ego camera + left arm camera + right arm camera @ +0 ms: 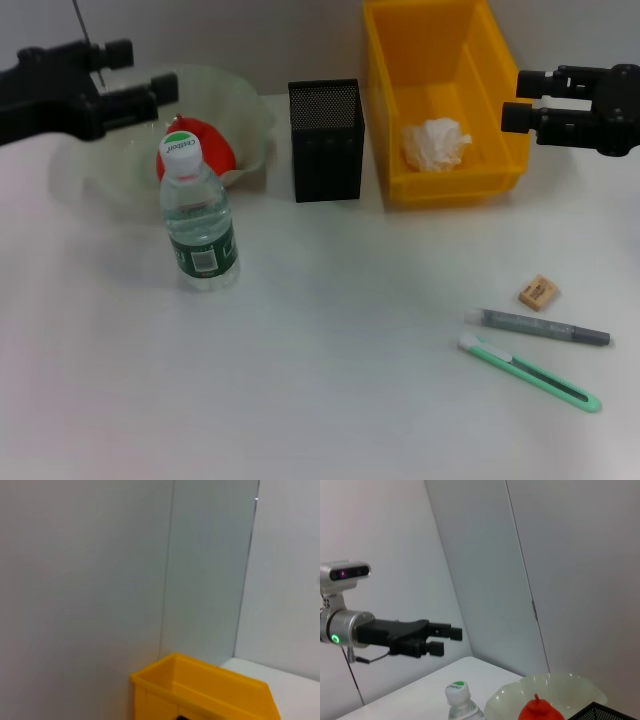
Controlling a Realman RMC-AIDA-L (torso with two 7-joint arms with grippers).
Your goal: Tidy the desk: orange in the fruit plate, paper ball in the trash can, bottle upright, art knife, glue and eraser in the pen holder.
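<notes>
Two tools hang above the bench (pixel 300 400), one at each far side, and both hold nothing. The left tool (pixel 150 72) has its two fingers wide open, with a wide gap showing between the tips; the right wrist view shows the same wide gap. The right tool (pixel 512 100) likewise shows its two fingers well apart and bare.

Just below and beside the left tool sits one pale translucent fruit plate (pixel 245 110), and inside it lies one red-orange fruit (pixel 205 145), the orange. In front of that plate, nearer the robot than the left tool, one water bottle (pixel 198 215) stands upright with its white and green cap on top.

Between the two tools stands one black mesh pen holder (pixel 326 140), just beside the fruit plate and not touching it. Next to it, directly beside the right tool, is one yellow bin (pixel 385 100) serving as the trash can, and one crumpled white paper ball (pixel 435 143) lies inside it.

Well below the right tool, toward the robot, three small things lie on the bench: one tan eraser (pixel 538 292), one grey glue stick (pixel 537 327) lying flat just beside it, and one green art knife (pixel 530 373) lying flat near the glue, apart from it.
</notes>
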